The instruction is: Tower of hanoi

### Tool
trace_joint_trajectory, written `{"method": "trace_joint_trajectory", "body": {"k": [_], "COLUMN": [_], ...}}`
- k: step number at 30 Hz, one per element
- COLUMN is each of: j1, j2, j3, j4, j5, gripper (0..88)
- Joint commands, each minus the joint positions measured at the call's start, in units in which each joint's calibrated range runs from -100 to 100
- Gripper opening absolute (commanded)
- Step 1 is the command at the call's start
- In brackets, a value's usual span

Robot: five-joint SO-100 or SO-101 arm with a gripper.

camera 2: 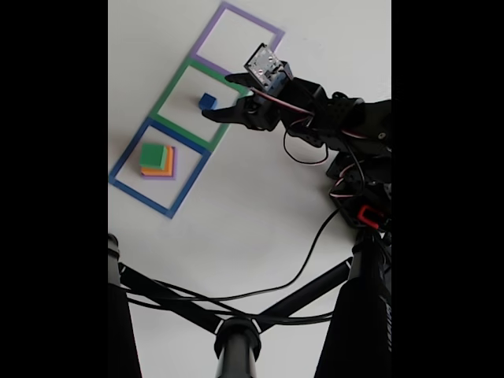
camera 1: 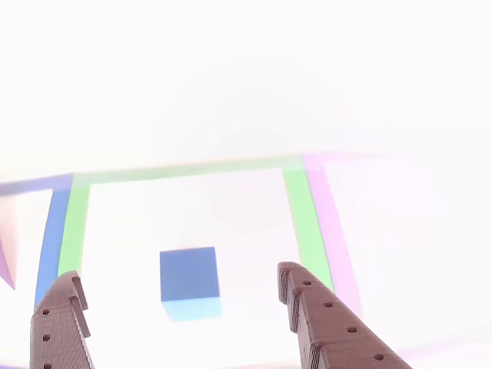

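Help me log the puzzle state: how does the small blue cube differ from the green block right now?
The blue cube sits alone on the table inside the green tape square; the green block tops a stack inside the blue tape square. The blue cube looks smaller than the green block. The open gripper is right beside the blue cube, while the green block lies apart from it. Both are plain, square-topped blocks.

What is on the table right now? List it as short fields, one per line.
blue cube: alone inside the green tape square, middle of three
stack: green block on top, orange and purple edges showing below, inside the blue tape square
purple tape square: nothing inside
claw: open, beside the blue cube, not touching
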Motion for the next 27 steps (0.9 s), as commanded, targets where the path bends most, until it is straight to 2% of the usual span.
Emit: {"method": "trace_joint_trajectory", "body": {"k": [1, 9, 21, 27], "j1": [-1.3, -1.9, -2.4, -2.7], "j2": [9.8, 28.8, 45.2, 49.5], "j3": [-0.2, -4.9, -11.3, -13.6], "j4": [-13.8, -30.5, -42.0, -44.4], "j5": [0.2, 0.2, 0.2, 0.2], "gripper": [29.0, 28.7, 28.1, 27.4]}}
